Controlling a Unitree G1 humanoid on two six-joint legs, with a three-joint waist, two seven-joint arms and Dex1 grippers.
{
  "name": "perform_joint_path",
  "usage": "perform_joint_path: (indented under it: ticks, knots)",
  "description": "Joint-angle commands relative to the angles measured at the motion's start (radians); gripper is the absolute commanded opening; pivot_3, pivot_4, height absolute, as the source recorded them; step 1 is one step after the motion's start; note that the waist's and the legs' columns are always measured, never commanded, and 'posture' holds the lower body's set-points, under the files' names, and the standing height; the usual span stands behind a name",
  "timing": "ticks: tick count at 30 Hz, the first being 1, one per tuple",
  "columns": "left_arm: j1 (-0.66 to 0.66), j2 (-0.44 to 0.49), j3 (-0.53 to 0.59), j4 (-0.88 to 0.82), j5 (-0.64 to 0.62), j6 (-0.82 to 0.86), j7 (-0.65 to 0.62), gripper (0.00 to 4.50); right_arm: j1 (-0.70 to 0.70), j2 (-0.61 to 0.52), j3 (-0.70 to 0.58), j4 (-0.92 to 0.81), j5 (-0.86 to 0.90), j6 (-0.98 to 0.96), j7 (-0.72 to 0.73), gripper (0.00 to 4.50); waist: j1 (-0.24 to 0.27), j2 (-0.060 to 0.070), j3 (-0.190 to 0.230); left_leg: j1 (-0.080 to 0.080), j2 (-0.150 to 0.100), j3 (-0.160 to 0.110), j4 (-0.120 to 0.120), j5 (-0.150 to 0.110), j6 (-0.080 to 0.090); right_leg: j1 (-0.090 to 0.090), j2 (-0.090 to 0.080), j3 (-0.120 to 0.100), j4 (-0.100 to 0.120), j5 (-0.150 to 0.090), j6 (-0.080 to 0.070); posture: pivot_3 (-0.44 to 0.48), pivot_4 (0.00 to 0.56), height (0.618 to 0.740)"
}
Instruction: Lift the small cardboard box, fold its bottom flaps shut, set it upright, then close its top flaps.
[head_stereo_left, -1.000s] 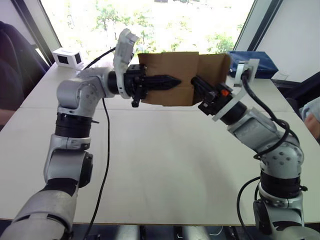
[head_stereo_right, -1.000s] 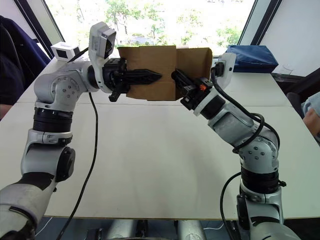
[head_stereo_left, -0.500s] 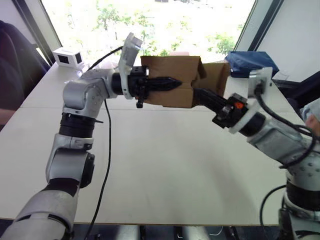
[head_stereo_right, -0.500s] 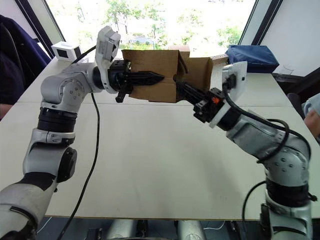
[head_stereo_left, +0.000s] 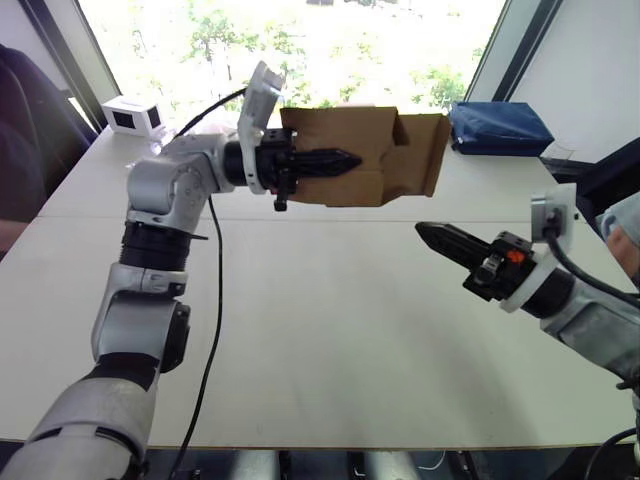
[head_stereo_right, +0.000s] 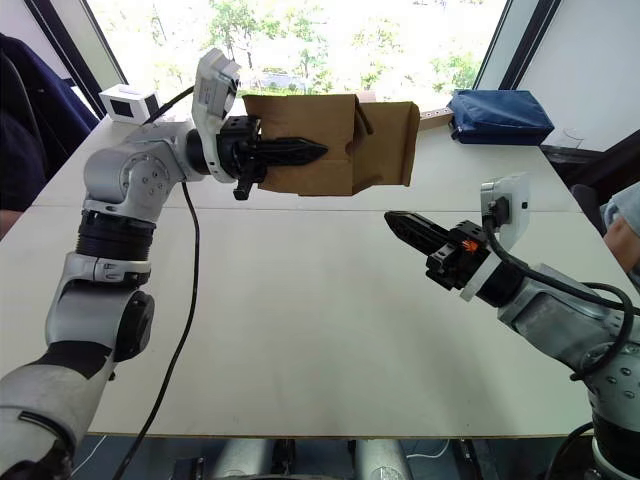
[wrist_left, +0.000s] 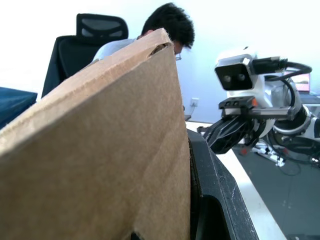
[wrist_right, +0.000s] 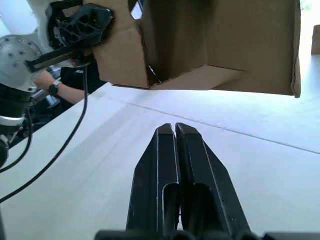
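The small cardboard box (head_stereo_left: 345, 150) hangs on its side above the far half of the table. My left gripper (head_stereo_left: 352, 160) is shut on its near wall, one black finger (wrist_left: 215, 190) lying against the cardboard (wrist_left: 100, 150). At the box's right end the bottom flaps (head_stereo_left: 422, 152) stand partly folded; one wide flap sticks out and one (wrist_right: 200, 77) leans inward. The top flaps are hidden. My right gripper (head_stereo_left: 424, 232) hovers shut over the table, below and to the right of the box, apart from it, its fingertips (wrist_right: 165, 131) pressed together.
A white box with a dark window (head_stereo_left: 135, 115) sits at the table's far left. A blue case (head_stereo_left: 500, 128) lies at the far right. A person (head_stereo_left: 625, 225) sits at the right edge. The white table (head_stereo_left: 320, 340) spreads below both arms.
My right gripper has pulled away from the box's right end, down and toward the near right. The wide flap still sticks out. The left gripper keeps the box aloft.
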Motion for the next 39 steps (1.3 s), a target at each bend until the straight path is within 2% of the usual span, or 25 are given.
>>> perform_joint_path:
  ticks: [1, 12, 21, 25, 31, 33, 39]
  knots:
    - [-0.024, 0.003, 0.010, -0.031, -0.013, 0.000, -0.010, 0.00, -0.055, 0.030, 0.025, 0.007, -0.061, -0.047, 0.000, 0.07, 0.000, 0.000, 0.000, 0.000, 0.000, 0.000, 0.000, 0.000, 0.000, 0.000, 0.000, 0.000, 0.000, 0.000, 0.000, 0.000, 0.150, 0.740]
    - [0.005, -0.005, 0.012, -0.090, -0.032, 0.041, 0.000, 0.00, -0.178, 0.108, 0.097, 0.045, -0.109, -0.065, 0.006, 0.07, 0.001, 0.000, 0.000, 0.000, 0.000, 0.000, 0.000, 0.000, 0.000, 0.000, 0.000, 0.000, 0.000, 0.000, 0.000, 0.000, 0.150, 0.740]
    - [0.071, -0.029, 0.021, -0.185, -0.071, 0.097, 0.062, 0.00, -0.196, 0.141, 0.133, 0.055, -0.124, -0.055, 0.022, 0.07, 0.001, 0.000, 0.000, 0.000, 0.000, 0.000, 0.000, 0.000, 0.000, 0.000, 0.000, 0.000, 0.000, 0.000, 0.000, 0.000, 0.150, 0.740]
    - [0.079, -0.030, 0.027, -0.189, -0.069, 0.092, 0.089, 0.00, -0.158, 0.126, 0.070, 0.034, -0.037, -0.055, 0.009, 0.07, 0.002, 0.000, 0.000, 0.000, 0.000, 0.000, 0.000, 0.000, 0.000, 0.000, 0.000, 0.000, 0.000, 0.000, 0.000, 0.000, 0.150, 0.740]
    - [0.073, -0.028, 0.022, -0.168, -0.058, 0.073, 0.087, 0.00, 0.012, 0.027, -0.040, -0.028, 0.111, -0.029, 0.030, 0.07, 0.003, 0.000, 0.000, 0.000, 0.000, 0.000, 0.000, 0.000, 0.000, 0.000, -0.001, 0.000, 0.000, 0.000, 0.000, 0.000, 0.150, 0.740]
    - [0.070, -0.032, 0.020, -0.159, -0.054, 0.065, 0.089, 0.00, 0.048, 0.008, -0.045, -0.041, 0.119, -0.026, 0.038, 0.07, 0.002, 0.000, 0.000, 0.000, 0.000, 0.000, 0.000, 0.000, 0.000, 0.001, -0.001, 0.000, 0.000, 0.000, 0.000, 0.000, 0.150, 0.740]
    - [0.057, -0.036, 0.019, -0.156, -0.057, 0.057, 0.087, 0.00, 0.080, 0.008, 0.022, -0.030, -0.019, -0.034, 0.052, 0.07, 0.001, 0.000, 0.000, 0.001, 0.000, 0.000, 0.000, 0.000, 0.000, 0.001, 0.000, 0.000, 0.000, 0.000, 0.000, 0.000, 0.150, 0.740]
